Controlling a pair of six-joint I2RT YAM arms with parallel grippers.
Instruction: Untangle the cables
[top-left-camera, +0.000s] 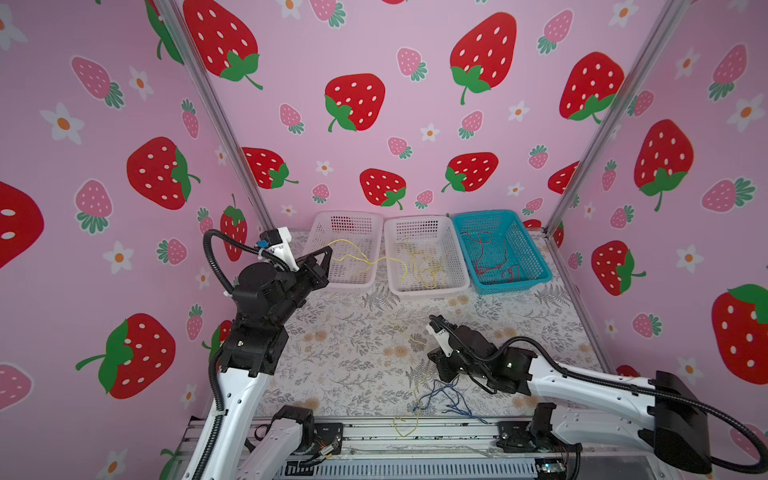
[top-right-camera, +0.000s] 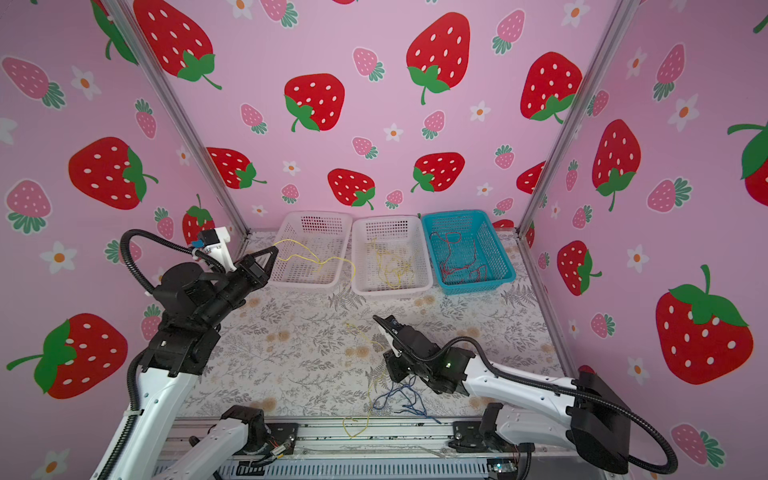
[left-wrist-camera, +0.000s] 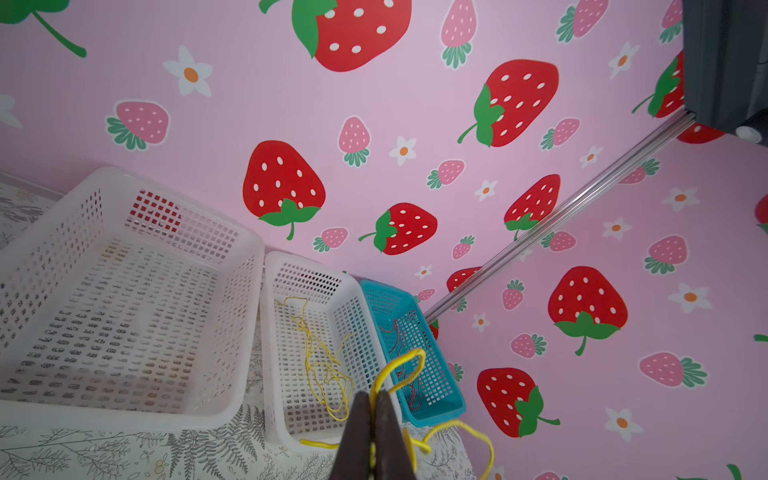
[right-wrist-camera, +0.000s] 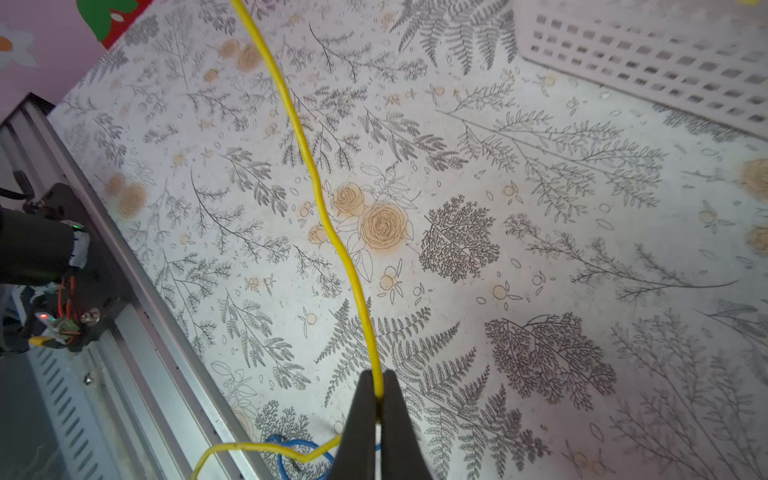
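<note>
Nearest me, a yellow cable (top-left-camera: 405, 430) loops over the front rail (top-left-camera: 365, 434). It runs back across the edge of the tangled blue cables (top-left-camera: 446, 399), which lie on the table (top-left-camera: 332, 353) just behind the rail. The right gripper (right-wrist-camera: 377, 378) is closed, low over the table just above that tangle, and pinches this yellow cable between its fingertips. Beyond the grip the cable carries on across the flowered cloth.

Further back on the left, the left gripper (left-wrist-camera: 374, 399) is raised by the near edge of the left white basket (top-left-camera: 349, 215). It is clamped on the same yellow cable (left-wrist-camera: 419, 353), which sags across that basket towards the middle basket (top-left-camera: 415, 219). A yellow bundle (top-left-camera: 428, 274) lies in the middle basket. In the teal basket (top-left-camera: 486, 214), at the right of the row by the back wall, lie the red cables (top-left-camera: 494, 270).
</note>
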